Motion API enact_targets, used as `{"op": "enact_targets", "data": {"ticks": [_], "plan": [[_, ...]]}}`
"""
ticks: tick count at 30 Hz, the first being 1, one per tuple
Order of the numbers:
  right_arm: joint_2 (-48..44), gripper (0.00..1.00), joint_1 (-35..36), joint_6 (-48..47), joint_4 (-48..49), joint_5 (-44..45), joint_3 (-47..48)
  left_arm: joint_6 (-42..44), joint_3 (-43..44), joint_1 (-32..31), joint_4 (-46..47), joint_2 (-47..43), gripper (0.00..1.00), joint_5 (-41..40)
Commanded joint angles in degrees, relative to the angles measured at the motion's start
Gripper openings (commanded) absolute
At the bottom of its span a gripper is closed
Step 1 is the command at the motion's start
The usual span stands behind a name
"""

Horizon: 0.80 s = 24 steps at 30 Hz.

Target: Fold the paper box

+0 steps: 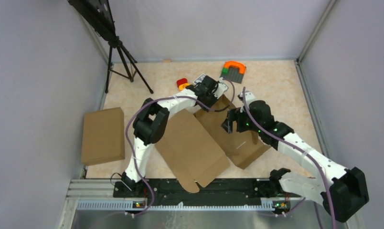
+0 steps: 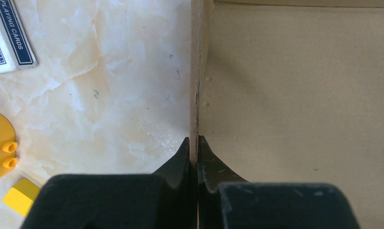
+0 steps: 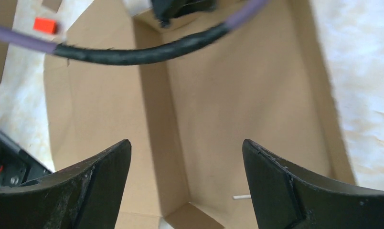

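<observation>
A brown paper box [image 1: 214, 138] lies unfolded in the middle of the table, with a wide lid flap [image 1: 190, 148] toward the front. My left gripper [image 1: 210, 90] is shut on the box's upright far wall [image 2: 196, 86], which stands edge-on between its fingertips [image 2: 183, 155]. My right gripper [image 1: 233, 121] is open and empty. It hovers over the box's inside, whose floor [image 3: 238, 109] and inner fold [image 3: 154, 109] show between its fingers [image 3: 101, 174].
A second flat cardboard piece [image 1: 103, 136] lies at the left. A red and yellow toy [image 1: 182, 84], playing cards [image 2: 6, 33], and a grey plate with an orange arch [image 1: 234, 70] sit at the back. A tripod [image 1: 121, 57] stands back left. The left arm's cable [image 3: 133, 55] crosses the right wrist view.
</observation>
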Motion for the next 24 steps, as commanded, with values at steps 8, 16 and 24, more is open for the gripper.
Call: {"op": "enact_targets", "data": {"ticks": [8,16,24], "plan": [[17.51,0.82,9.30,-0.97,9.69,-7.31,4.87,-0.98,2.52,-0.04,-7.06,2.30,0.06,3.71],[23.32,0.78,9.56,2.25,18.04,-14.30,2.65,-0.62,4.14,-0.04,-8.47,3.12,0.08,4.55],[27.15,0.58,9.34,1.92,13.87,-7.97,2.97,-0.03,5.43,-0.04,-9.66,3.68,0.14,3.99]]}}
